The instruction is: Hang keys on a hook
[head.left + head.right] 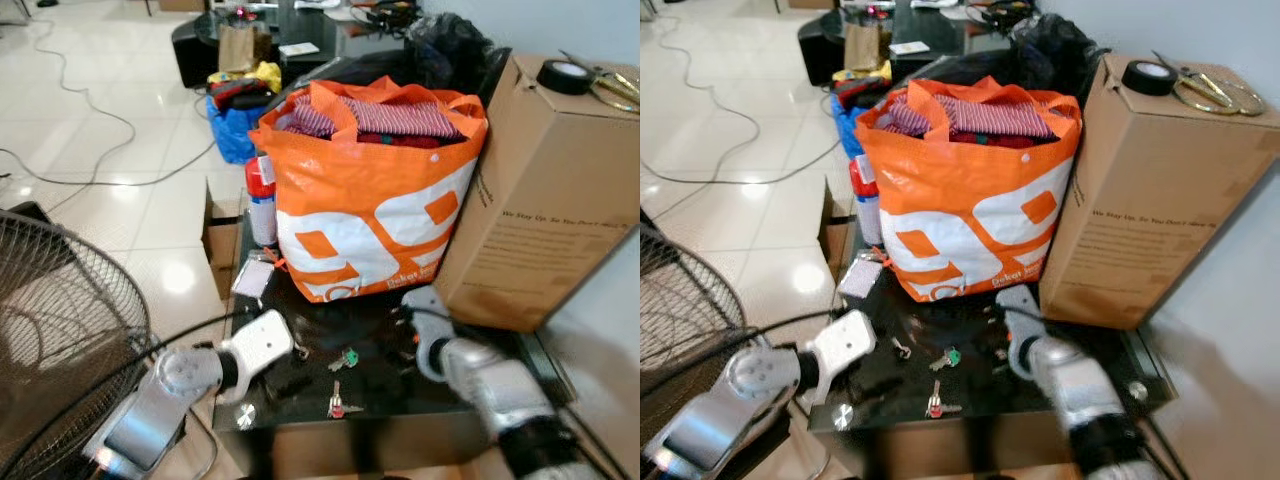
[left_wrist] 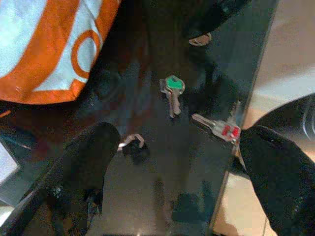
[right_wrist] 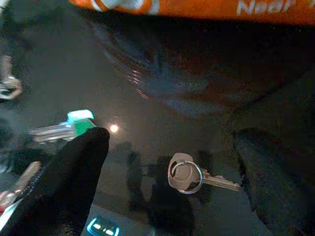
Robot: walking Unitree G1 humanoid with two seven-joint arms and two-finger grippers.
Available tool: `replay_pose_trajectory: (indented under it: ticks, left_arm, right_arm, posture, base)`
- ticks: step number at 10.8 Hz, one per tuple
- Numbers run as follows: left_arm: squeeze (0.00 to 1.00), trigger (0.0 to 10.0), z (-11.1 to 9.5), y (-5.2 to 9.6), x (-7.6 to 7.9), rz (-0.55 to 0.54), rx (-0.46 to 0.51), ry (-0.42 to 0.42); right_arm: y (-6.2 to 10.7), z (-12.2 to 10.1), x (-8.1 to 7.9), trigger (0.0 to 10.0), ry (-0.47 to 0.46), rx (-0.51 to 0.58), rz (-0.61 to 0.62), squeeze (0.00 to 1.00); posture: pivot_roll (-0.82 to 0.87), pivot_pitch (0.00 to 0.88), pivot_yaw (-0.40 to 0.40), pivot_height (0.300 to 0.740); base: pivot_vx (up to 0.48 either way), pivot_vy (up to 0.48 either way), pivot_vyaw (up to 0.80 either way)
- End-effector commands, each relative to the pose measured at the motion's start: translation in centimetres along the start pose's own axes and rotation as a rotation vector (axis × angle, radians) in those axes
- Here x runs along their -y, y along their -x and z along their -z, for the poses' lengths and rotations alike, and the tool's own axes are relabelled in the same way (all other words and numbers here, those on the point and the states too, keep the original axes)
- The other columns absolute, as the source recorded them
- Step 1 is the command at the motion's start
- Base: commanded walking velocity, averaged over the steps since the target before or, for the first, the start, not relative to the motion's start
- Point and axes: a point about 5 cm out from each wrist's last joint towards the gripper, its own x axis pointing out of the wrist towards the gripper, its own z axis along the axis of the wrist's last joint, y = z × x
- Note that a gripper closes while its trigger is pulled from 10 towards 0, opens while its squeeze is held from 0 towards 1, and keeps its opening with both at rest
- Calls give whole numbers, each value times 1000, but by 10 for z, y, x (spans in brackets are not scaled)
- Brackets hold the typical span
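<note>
Both hands hang spread wide over the dark surface (image 1: 380, 400), holding nothing. The right hand (image 3: 167, 187) straddles a ringed key (image 3: 189, 176); the left hand (image 2: 177, 172) frames a green key (image 2: 172, 91) and a red key (image 2: 221, 129) near the front edge, before the orange bag (image 1: 370, 200).

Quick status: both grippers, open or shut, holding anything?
Left gripper: open, empty, over the keys on the black table.
Right gripper: open, empty, around a ringed key.
</note>
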Motion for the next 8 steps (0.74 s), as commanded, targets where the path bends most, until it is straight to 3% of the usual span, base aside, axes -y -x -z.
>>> replay_pose_trajectory:
  ticks: [1,3,4,5,6,8]
  left_arm:
    - [0,10000,0,2,4,21,-19,-4]
    - [0,10000,1,3,13,83,-26,8]
    - [0,10000,6,0,12,85,-36,0]
    - [0,10000,8,-1,12,84,-39,0]
    - [0,10000,10,-2,12,81,-37,12]
    - [0,10000,18,-7,13,85,-41,20]
  right_arm:
    - [-2,3,5,10000,-37,5,40,0]
    - [-7,13,0,9569,-101,-19,27,0]
    - [-10,17,0,6235,-129,-25,27,0]
    - [-12,18,2,4196,-136,-29,40,0]
    - [-15,22,5,39,-138,-45,55,0]
    - [-17,23,7,0,-157,-49,63,0]
  posture:
    - [-179,0,-19,740]
    - [-186,0,-23,740]
    - [-188,0,-25,740]
    - [-188,0,-25,740]
    - [-187,0,-33,740]
    - [-199,0,-34,740]
  base:
    - [0,0,0]
    - [0,0,0]
    - [0,0,0]
    - [0,0,0]
    - [0,0,0]
    - [0,0,0]
